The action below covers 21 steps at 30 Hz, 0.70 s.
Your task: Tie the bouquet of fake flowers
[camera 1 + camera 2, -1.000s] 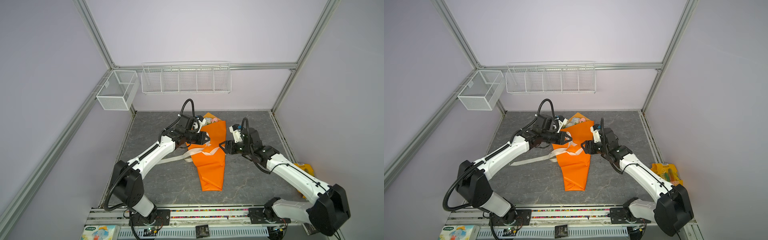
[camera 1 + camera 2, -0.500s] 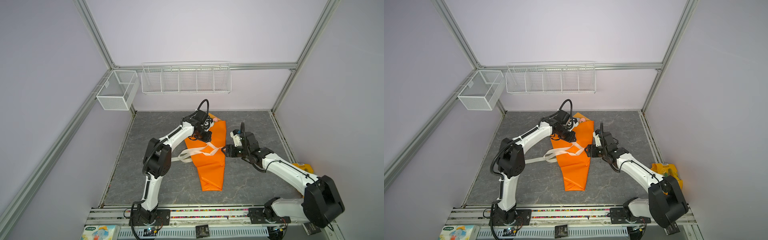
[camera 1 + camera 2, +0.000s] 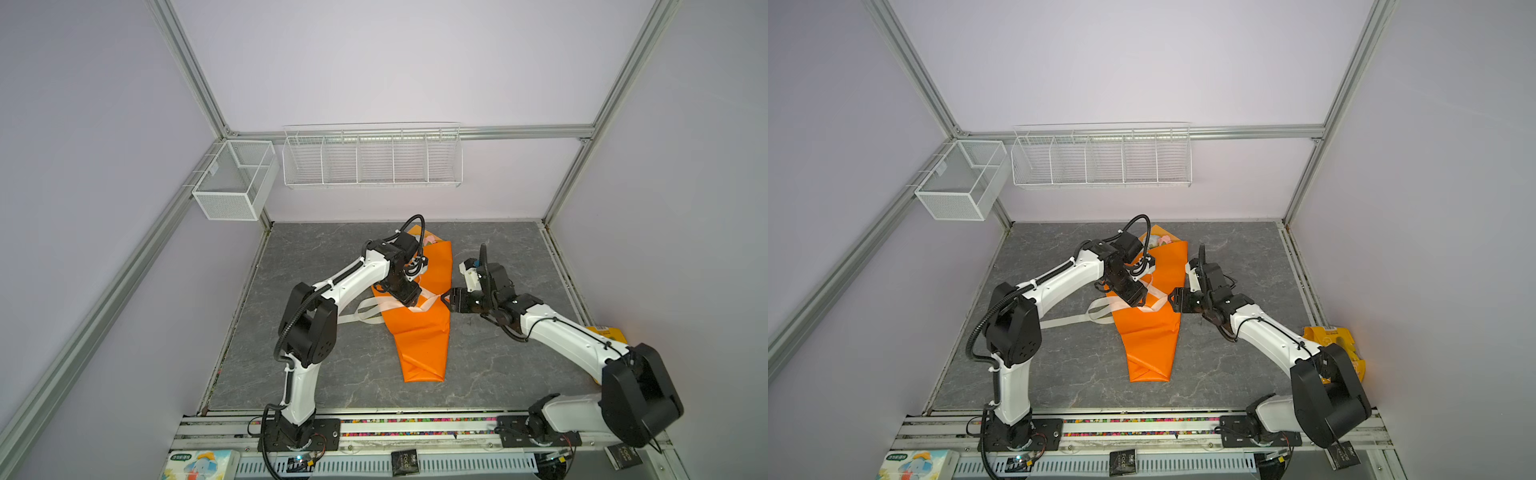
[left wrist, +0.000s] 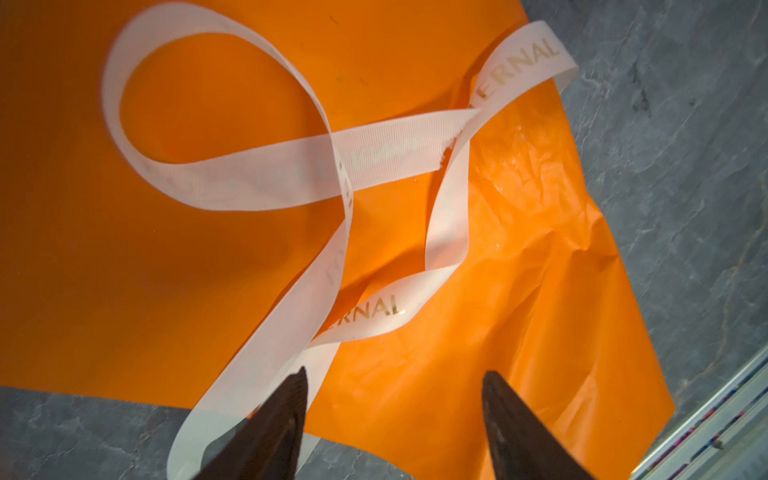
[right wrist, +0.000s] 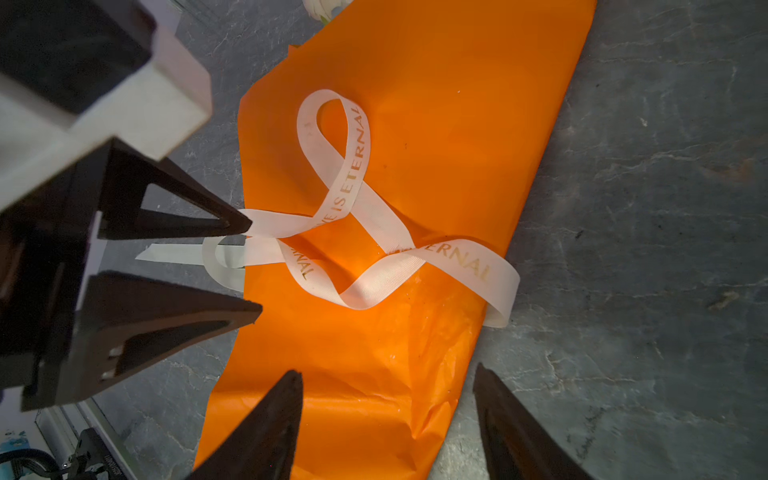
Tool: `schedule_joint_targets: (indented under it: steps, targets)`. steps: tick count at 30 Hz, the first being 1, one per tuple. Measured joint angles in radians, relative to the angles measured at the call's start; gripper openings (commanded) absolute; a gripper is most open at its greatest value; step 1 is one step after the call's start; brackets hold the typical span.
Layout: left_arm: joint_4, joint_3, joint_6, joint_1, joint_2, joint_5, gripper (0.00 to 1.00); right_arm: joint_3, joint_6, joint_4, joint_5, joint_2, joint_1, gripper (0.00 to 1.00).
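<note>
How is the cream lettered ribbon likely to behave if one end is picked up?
Probably floppy: the ribbon lies in slack loops and twists across the orange wrapping sheet, so a lifted end would likely drape and trail. Likely thin and light: orange shows through it where it crosses itself. It may slide over the glossy sheet when tugged.

Wrapping sheet [image 4: 124, 270]: orange paper-like film, glossy, smooth, creased and crinkled toward one edge.
Ribbon [image 4: 386, 153]: cream woven cloth, fine ribbed weave, matt, shiny gold lettering.
Desk [image 4: 685, 166]: grey stone-look top, veined, dull sheen.
Left hand [image 4: 392, 376] fingers [image 4: 282, 419]: black plastic, matt.
Wire rack [image 3: 372, 166], mesh basket [image 3: 226, 203]: white coated metal.
</note>
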State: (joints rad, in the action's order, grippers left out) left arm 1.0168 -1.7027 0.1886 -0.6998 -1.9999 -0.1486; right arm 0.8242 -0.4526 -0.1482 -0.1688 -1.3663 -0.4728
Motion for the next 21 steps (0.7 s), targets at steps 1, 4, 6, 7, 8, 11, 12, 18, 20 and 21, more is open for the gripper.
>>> schedule_joint_targets:
  steps: [1, 4, 6, 7, 8, 11, 12, 18, 20, 21]
  targets:
    - [-0.016, 0.020, 0.016, 0.000, 0.004, 0.014, 0.71, 0.000, 0.000, 0.000, 0.000, 0.000, 0.000, 0.69]
    - [-0.076, 0.096, 0.079, 0.000, 0.010, 0.051, 0.73, 0.000, 0.000, 0.000, 0.001, 0.000, 0.001, 0.69]
    - [-0.122, 0.156, 0.121, 0.000, 0.018, 0.069, 0.74, 0.000, -0.001, 0.000, 0.006, 0.000, 0.001, 0.69]
    - [-0.138, 0.177, 0.139, 0.000, 0.022, 0.076, 0.74, 0.000, -0.001, 0.000, 0.011, 0.000, 0.001, 0.69]
    - [-0.151, 0.195, 0.159, -0.001, 0.024, 0.084, 0.73, 0.000, -0.002, 0.000, 0.013, 0.000, 0.002, 0.69]
    - [-0.182, 0.205, 0.202, -0.002, 0.025, 0.106, 0.71, -0.006, -0.004, 0.000, 0.023, 0.000, 0.005, 0.69]
    - [-0.198, 0.205, 0.212, -0.002, 0.025, 0.113, 0.70, -0.009, -0.004, 0.000, 0.025, 0.000, 0.007, 0.69]
    - [-0.254, 0.204, 0.252, -0.003, 0.025, 0.146, 0.63, -0.032, -0.019, 0.004, 0.031, 0.001, 0.009, 0.69]
    - [-0.257, 0.203, 0.266, -0.003, 0.025, 0.148, 0.61, -0.037, -0.023, 0.005, 0.031, 0.001, 0.009, 0.69]
    - [-0.258, 0.202, 0.274, -0.003, 0.025, 0.145, 0.59, -0.038, -0.024, 0.005, 0.031, 0.001, 0.009, 0.69]
